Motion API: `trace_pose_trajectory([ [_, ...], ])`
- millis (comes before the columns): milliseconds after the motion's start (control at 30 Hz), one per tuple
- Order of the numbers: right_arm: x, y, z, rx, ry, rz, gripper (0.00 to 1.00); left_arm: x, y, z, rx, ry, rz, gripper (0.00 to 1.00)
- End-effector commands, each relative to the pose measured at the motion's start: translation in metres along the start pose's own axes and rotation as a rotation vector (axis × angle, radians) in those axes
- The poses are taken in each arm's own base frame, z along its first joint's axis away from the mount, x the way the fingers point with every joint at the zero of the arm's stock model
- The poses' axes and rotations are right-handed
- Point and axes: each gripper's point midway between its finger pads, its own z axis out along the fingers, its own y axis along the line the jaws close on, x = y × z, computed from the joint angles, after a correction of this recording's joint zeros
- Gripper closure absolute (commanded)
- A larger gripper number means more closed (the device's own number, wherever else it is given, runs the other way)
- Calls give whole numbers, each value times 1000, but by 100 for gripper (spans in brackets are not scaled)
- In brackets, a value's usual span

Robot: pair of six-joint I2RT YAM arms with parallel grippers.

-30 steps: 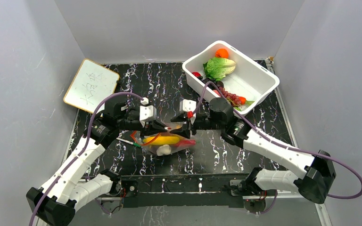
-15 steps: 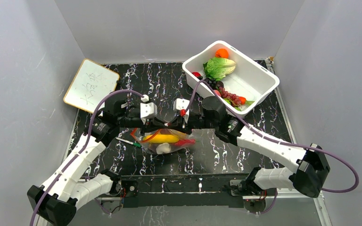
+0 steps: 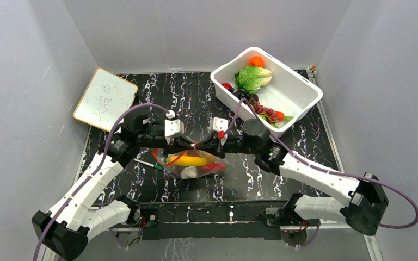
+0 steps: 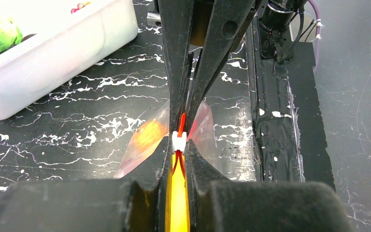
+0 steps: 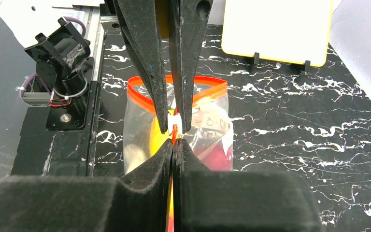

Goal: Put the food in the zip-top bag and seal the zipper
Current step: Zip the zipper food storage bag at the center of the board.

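near edge, middle of the tabletop [image 3: 185, 92]: the zip-top bag [image 3: 204, 169] is held upright, loaded. food shows through the plastic: a yellow piece [image 3: 188, 161], a white piece [image 3: 189, 172], a red piece [image 3: 213, 165]. green-and-white pen [image 3: 149, 164] lies just beside the bag's left end.

bag's top edge: the zipper [image 5: 140, 94] runs left to right and both arms meet on it. left end effector [image 4: 178, 159] is clamped on the small white slider of the red-orange strip, right at its tips. right end effector [image 5: 173, 145] is pinched together on the same strip, its tips almost touching the left's. in the right wrist view the rim beyond the pinch stands open in a loop, so the seal is unfinished by my reading.

risks:
- the fingers are nose to nose, so any drag along the strip toward each other jams them.
- the strip is thin and slick. if either pinch slips during a pull, the whole bag slides on the tabletop instead of closing.
- a pull upward rather than along the strip could lift the bag.
- the yellow piece sits close under the rim, and plastic bunched over it could stall the slider.
- the pen gets swept if the bag shifts left.

far right corner: white tub [image 3: 293, 89] with more produce, well apart. far left corner: whiteboard [image 3: 105, 98], no concern.
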Motion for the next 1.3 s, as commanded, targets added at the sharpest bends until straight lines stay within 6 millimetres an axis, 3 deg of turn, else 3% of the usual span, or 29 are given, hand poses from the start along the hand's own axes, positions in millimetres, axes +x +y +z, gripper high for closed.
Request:
trace_pose_trajectory([
  [0, -56, -3, -13, 20, -170, -100, 100, 21, 0, -6, -31, 86, -34, 100],
  [200, -55, -15, -23, 87, -137, -95, 100, 26, -2, -11, -40, 116, -40, 100],
  [367, -48, -7, -28, 53, -94, -113, 100, 3, -9, -10, 1, 35, -25, 100],
  [400, -47, -4, -27, 32, -82, -104, 96, -2, -11, -10, 15, 21, -19, 100],
  [467, -47, 2, -27, -10, -56, -88, 70, -11, -12, -11, 29, 2, -6, 100],
  [667, -26, 5, -20, -63, 50, -69, 47, -15, -12, -11, 36, -12, -1, 100],
  [967, -9, 1, 0, -78, 97, -35, 48, -26, -17, -13, 63, -35, 4, 100],
  [1100, -23, -1, 2, -54, 45, -23, 54, -19, -17, -12, 61, -18, -15, 100],
  [1267, -33, -4, 2, -46, 56, -49, 54, -27, -15, -10, 58, -60, 1, 100],
])
